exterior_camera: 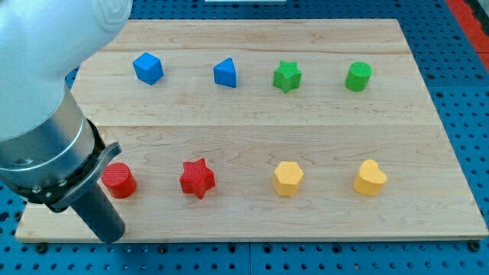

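My dark rod comes down at the view's lower left, and my tip (111, 233) rests on the wooden board near its bottom edge. The nearest block is the red cylinder (120, 180), just above the tip and partly behind the rod. To its right stands a red star (197, 178), then a yellow hexagon (288, 178) and a yellow heart (370, 178). Along the top row sit a blue cube (148, 68), a blue triangle (225, 73), a green star (286, 76) and a green cylinder (357, 76).
The arm's large white and grey body (46, 99) covers the view's left side and hides the board's left edge. The wooden board (252, 130) lies on a blue perforated table (466, 92).
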Robot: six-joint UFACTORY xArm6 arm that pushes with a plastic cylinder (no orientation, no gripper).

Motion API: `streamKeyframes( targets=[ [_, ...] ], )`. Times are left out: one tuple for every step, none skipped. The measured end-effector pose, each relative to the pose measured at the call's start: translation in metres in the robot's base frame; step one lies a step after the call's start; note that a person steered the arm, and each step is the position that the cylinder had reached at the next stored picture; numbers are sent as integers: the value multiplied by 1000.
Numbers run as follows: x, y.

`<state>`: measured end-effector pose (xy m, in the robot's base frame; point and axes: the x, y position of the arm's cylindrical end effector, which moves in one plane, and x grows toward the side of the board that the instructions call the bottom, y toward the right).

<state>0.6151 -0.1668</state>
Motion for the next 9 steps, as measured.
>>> streamKeyframes(
  targets=[
    [0, 1],
    [0, 1],
    [1, 1],
    [1, 7],
    [1, 18],
    [1, 28],
    [1, 39],
    [1, 54],
    [-41, 112]
  ],
)
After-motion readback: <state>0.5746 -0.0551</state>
